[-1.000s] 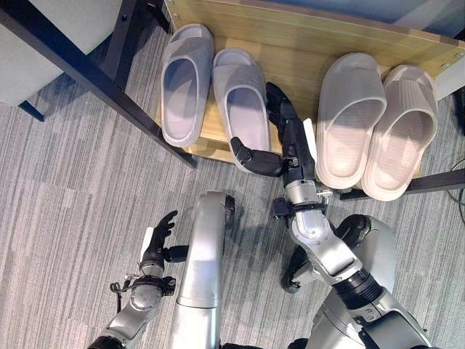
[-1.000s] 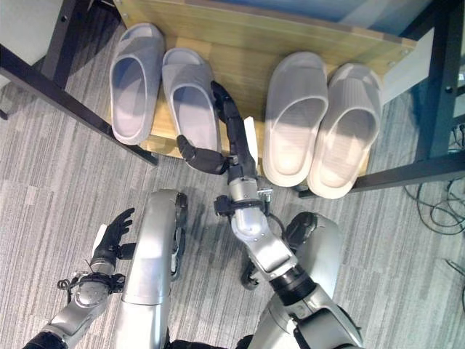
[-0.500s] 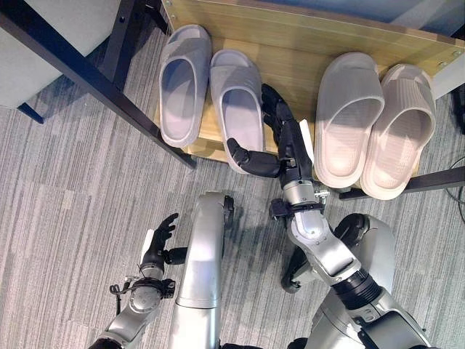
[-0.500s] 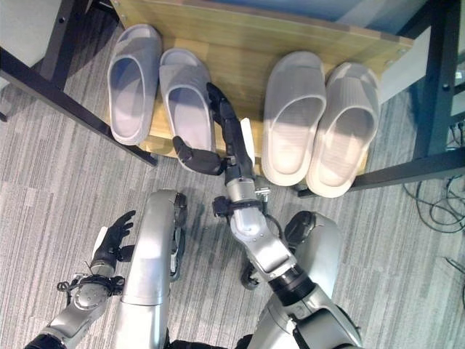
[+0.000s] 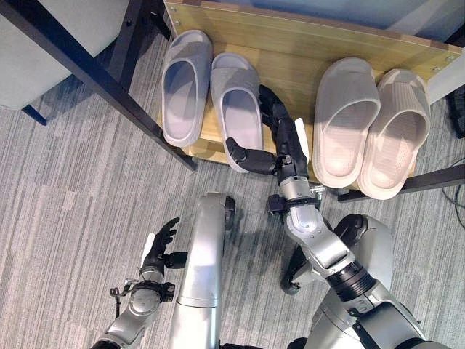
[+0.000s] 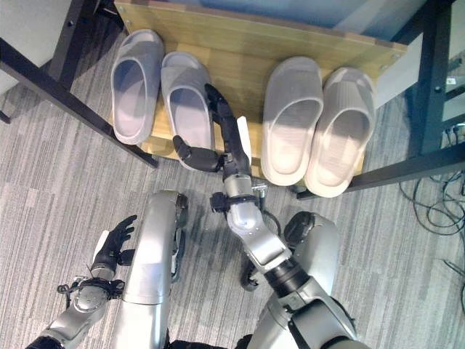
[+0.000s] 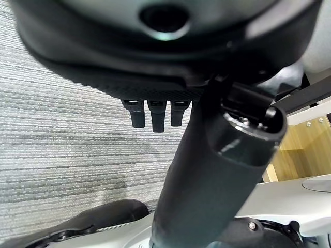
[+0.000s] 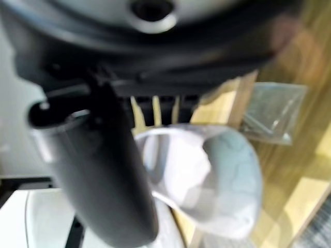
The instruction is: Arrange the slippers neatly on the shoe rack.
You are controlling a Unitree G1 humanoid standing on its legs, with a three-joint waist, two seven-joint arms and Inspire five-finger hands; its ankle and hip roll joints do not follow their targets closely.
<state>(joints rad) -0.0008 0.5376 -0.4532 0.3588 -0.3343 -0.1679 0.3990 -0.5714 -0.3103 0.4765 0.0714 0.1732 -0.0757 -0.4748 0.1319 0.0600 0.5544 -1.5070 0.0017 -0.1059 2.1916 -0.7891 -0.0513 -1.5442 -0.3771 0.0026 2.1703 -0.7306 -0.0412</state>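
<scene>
Nearest the robot, the left hand hangs low over the grey carpet, well apart from the shoe rack. Its fingers are relaxed and hold nothing; the left wrist view confirms this, showing the fingertips loosely extended above bare carpet, and it also shows a corner of the wooden rack at its edge.

Further out, the right hand reaches onto the front of the rack. Its fingers lie straight along the right flank of the inner grey slipper, and its thumb hooks across that slipper's heel end. The hand is open and pressing, not clenched. The right wrist view adds what the head views hide: the slipper's strap and opening close behind the thumb, with wooden board beyond.

On the rack, the outer grey slipper lies just beside the inner one, both toes pointing away. To the right, a beige pair sits side by side, heels overhanging the front edge. A dark frame bar crosses the left side.
</scene>
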